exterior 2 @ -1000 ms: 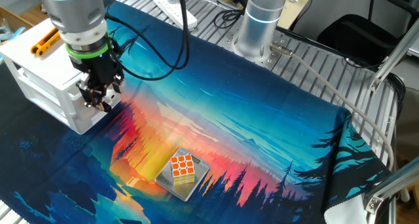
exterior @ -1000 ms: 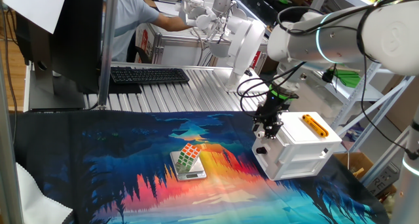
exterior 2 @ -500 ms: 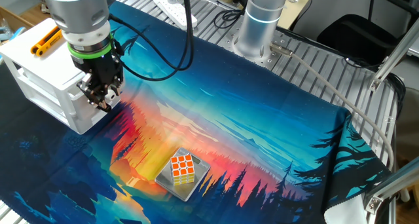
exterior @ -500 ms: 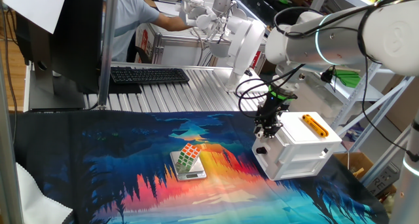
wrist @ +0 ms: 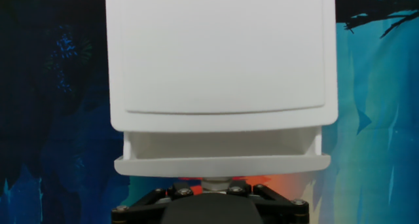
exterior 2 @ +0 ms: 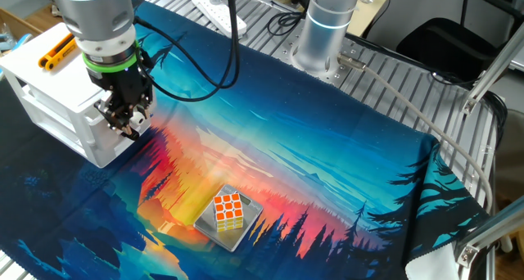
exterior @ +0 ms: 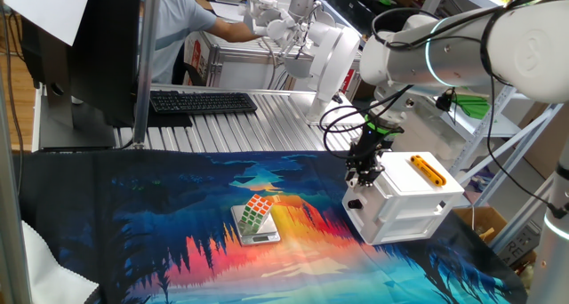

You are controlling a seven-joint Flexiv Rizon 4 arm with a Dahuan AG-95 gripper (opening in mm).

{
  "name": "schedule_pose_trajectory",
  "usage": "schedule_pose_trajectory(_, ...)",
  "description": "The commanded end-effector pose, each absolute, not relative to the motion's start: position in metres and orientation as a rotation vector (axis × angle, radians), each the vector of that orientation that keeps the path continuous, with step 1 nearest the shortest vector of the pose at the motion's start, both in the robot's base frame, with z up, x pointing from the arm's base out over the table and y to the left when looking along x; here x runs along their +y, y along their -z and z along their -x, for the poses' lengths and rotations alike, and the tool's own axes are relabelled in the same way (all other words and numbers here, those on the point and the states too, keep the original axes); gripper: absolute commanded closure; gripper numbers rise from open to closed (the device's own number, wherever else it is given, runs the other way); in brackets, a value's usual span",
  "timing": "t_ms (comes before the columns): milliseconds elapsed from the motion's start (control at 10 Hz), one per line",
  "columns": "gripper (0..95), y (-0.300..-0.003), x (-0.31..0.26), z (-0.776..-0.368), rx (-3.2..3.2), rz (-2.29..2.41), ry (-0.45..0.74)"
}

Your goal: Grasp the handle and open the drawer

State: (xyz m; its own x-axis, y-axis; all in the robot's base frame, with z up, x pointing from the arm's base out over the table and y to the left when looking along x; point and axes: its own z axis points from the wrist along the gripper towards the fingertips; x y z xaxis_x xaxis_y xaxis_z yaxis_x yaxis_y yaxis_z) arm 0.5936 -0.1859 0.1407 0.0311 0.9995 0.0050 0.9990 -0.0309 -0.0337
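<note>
Gripper: the gripper [exterior 2: 124, 124] hangs at the front face of the white cabinet [exterior: 404, 206], level with its upper tier; this placement suits a pull on the handle; the fingers are closed on it.
Handle: white, seen between the fingers from outside; in the hand view only a pale stub shows directly ahead of the gripper body, under the drawer lip.
Drawer: the drawer [wrist: 222, 160] juts slightly beyond the cabinet top just beyond the gripper; it looks barely opened, most of the pull remaining.
Lower knob: a black knob [exterior: 355, 204] sits just below the gripper.
Farther off: a puzzle cube [exterior 2: 228, 211] on a small scale rests on the surface well away from the gripper, out of the pull path; an orange bar [exterior: 428, 170] lies on the cabinet top behind the gripper.
</note>
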Motion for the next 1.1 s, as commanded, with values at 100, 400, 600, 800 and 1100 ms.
schedule_pose_trajectory(100, 57.0, -0.1413, -0.1856, -0.5924, -2.166, 2.235, -0.025)
schedule_pose_trajectory(400, 76.0, -0.1414, -0.1856, -0.5922, -2.163, 2.235, -0.016)
schedule_pose_trajectory(600, 76.0, -0.1414, -0.1854, -0.5920, -2.161, 2.234, -0.014)
schedule_pose_trajectory(800, 95.0, -0.1410, -0.1844, -0.5915, -2.152, 2.242, -0.014)
schedule_pose_trajectory(1100, 95.0, -0.1397, -0.1826, -0.5908, -2.138, 2.245, -0.002)
